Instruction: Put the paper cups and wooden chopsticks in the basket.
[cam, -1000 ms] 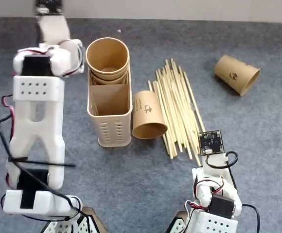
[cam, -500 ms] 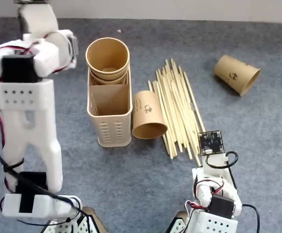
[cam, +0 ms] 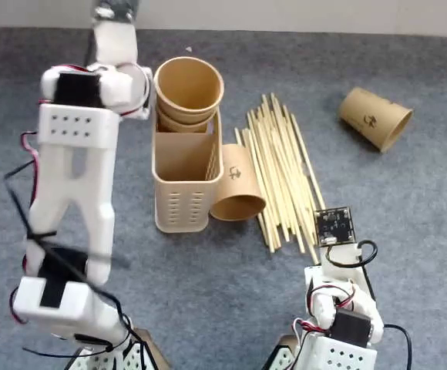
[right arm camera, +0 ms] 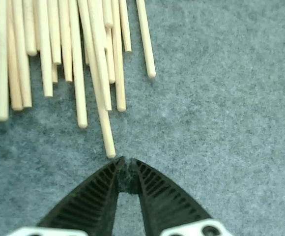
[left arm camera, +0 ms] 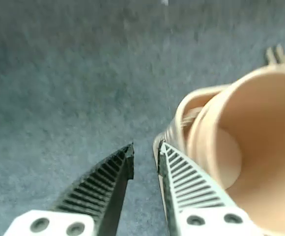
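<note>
Left tool (left arm camera: 145, 151) hangs with its jaws a sliver apart and nothing between them. Just beside one finger are the stacked paper cups (left arm camera: 241, 147), which stand upright in one end of the basket (cam: 181, 202). Right tool (right arm camera: 127, 167) is pinched together on nothing, tips low over the grey counter (right arm camera: 221, 98). The nearest ends of the wooden chopsticks (right arm camera: 64, 54) lie just ahead of it. A loose cup (cam: 236, 185) lies on its side touching the basket. Another cup (cam: 375, 116) lies well apart from both tools.
</note>
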Available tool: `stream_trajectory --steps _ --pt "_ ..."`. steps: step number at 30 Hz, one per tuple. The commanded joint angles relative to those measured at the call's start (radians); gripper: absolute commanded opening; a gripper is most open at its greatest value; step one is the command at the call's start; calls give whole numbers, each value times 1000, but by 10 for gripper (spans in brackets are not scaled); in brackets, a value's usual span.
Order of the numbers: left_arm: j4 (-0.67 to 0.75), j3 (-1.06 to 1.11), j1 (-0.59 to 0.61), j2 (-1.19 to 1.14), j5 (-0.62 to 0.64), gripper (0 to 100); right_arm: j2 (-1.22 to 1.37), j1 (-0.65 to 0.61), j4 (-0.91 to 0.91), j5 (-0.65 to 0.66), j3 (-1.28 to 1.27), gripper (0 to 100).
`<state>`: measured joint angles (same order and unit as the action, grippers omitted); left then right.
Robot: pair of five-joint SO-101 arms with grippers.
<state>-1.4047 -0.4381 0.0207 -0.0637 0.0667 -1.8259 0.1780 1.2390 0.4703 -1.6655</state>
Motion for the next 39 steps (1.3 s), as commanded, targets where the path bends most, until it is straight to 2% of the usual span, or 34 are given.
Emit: stream_trajectory --steps 1,5,8,13,17,20,27,34,39 --pt "14 -133 18 136 -18 105 -4 8 -15 8 -143 6" --pt "14 -163 -7 180 -17 106 -4 8 -15 8 -143 6" --pt "-44 -162 -16 168 -17 105 -4 8 -15 8 -143 6" --pt "-114 -38 5 76 -21 105 -4 8 -15 8 -143 6" --pt "-64 82 24 22 -23 105 -4 8 -15 8 -143 6" --pt "-34 88 25 13 -23 105 -4 8 -15 8 -143 6" --pt "-51 -127 59 16 -18 105 -4 8 -15 8 -143 6" --pt "-204 -492 71 5 -17 105 -4 8 -15 8 -143 6" --pt "-253 -435 38 -15 -17 105 -4 8 -15 8 -143 6"
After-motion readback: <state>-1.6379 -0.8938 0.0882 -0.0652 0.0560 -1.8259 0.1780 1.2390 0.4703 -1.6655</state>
